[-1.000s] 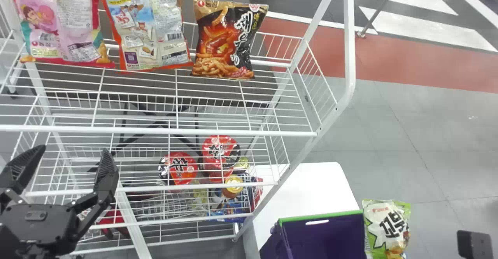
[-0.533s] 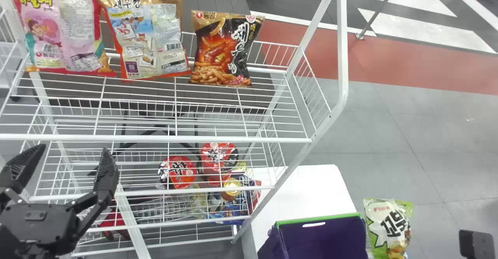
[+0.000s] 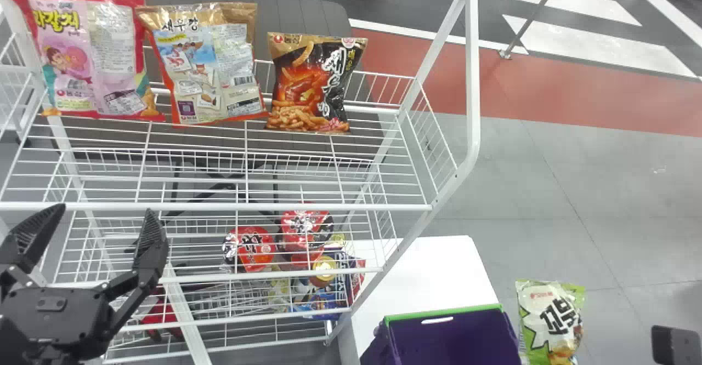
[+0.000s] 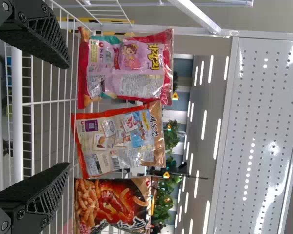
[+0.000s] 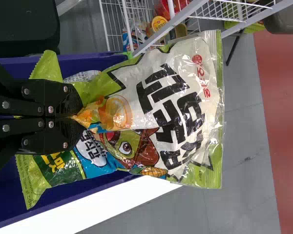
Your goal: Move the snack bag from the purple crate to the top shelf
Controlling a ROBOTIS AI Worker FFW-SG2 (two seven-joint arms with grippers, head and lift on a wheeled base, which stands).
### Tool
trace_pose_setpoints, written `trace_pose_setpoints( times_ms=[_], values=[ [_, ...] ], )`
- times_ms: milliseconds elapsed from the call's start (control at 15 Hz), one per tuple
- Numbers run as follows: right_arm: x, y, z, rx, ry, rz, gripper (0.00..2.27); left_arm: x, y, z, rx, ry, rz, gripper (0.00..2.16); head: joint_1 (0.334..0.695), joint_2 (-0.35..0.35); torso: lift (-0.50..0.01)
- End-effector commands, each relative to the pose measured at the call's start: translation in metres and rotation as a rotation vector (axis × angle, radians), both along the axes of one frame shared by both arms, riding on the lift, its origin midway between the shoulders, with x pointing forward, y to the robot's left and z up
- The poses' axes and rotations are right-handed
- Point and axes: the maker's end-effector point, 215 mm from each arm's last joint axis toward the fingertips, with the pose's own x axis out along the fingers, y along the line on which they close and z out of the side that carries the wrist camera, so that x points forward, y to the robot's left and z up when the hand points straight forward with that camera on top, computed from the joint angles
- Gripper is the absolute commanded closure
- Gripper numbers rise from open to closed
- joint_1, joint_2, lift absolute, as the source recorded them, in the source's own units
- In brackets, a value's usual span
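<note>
Right gripper [image 5: 77, 117]: the two black fingers are pressed together on the snack bag [image 3: 550, 318], pinching its printed front toward the lower end, where the film gathers into creases. The bag is green and white with dark lettering and has its top end up. In the head view it appears just to the right of the purple crate [image 3: 455, 335], its lower part cut off by the bottom edge; in the right wrist view the crate lies behind it.

Left gripper [image 3: 104, 210]: positioned at the lower left of the head view, in front of the wire rack [image 3: 473, 80], its two fingers spread wide apart. In the left wrist view, the fingers of the left gripper [image 4: 68, 115] are likewise spread, with the upper shelf beyond them.

Top shelf [image 3: 219, 207]: three packets stand side by side toward the back, namely a pink packet [image 3: 90, 58] at the left, an orange-edged packet [image 3: 205, 69] in the middle and a dark packet [image 3: 312, 85] at the right.

Lower shelving: two red tubs [image 3: 255, 248] are seen through the wires, near some smaller packages [image 3: 328, 299].

Crate: green-rimmed, beside a white surface [image 3: 433, 272] to the right of the rack.
</note>
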Motion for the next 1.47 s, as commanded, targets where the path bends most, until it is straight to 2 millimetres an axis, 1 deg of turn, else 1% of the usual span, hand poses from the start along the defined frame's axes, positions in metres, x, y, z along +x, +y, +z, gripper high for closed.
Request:
trace_pose_setpoints(
  times_ms=[0,267,400,533,600,667,733,800,1000,1067,1133,1400],
  values=[
    [0.001,0.000,0.001,0.001,-0.001,0.000,1.72,0.000,0.000,0.000,0.000,-0.002,0.000,0.10,0.695,-0.350,0.003],
    [0.001,0.001,0.001,0.005,0.000,-0.001,1.72,0.000,0.000,0.000,0.000,-0.002,0.000,0.10,0.695,-0.350,0.009],
    [0.006,0.006,0.004,0.023,-0.029,0.011,1.72,0.001,0.001,0.001,0.000,-0.002,0.002,0.10,0.695,-0.350,0.009],
    [0.014,0.002,0.025,0.025,-0.085,0.008,1.72,0.001,0.002,0.000,0.002,0.000,0.003,0.10,0.695,-0.350,0.000],
    [0.019,-0.003,0.041,0.001,-0.105,0.009,1.72,0.001,0.002,0.000,0.002,0.000,0.003,0.10,0.695,-0.350,0.000],
    [0.025,-0.004,0.059,-0.006,-0.130,0.014,1.72,0.001,0.001,0.000,0.002,0.000,0.002,0.10,0.695,-0.350,0.000],
    [0.032,-0.002,0.083,-0.002,-0.172,0.023,1.72,0.001,0.002,0.000,0.002,0.000,0.003,0.10,0.695,-0.350,0.000],
    [0.034,0.000,0.101,0.004,-0.199,0.020,1.72,0.001,0.002,0.000,0.002,0.000,0.003,0.10,0.695,-0.350,0.000],
    [0.046,0.014,0.151,0.023,-0.262,0.013,1.72,0.000,0.001,-0.001,0.002,0.002,0.002,0.10,0.695,-0.350,0.000],
    [0.052,0.022,0.168,0.021,-0.282,0.018,1.72,0.000,0.000,-0.001,0.001,0.003,-0.001,0.10,0.695,-0.350,0.000],
    [0.056,0.028,0.181,0.030,-0.301,0.013,1.72,0.000,0.000,-0.001,0.001,0.003,-0.001,0.10,0.695,-0.350,0.000],
    [0.075,0.078,0.229,0.148,-0.388,-0.004,1.72,0.000,0.001,-0.003,0.004,0.005,0.000,0.10,0.695,-0.350,0.000]
  ],
)
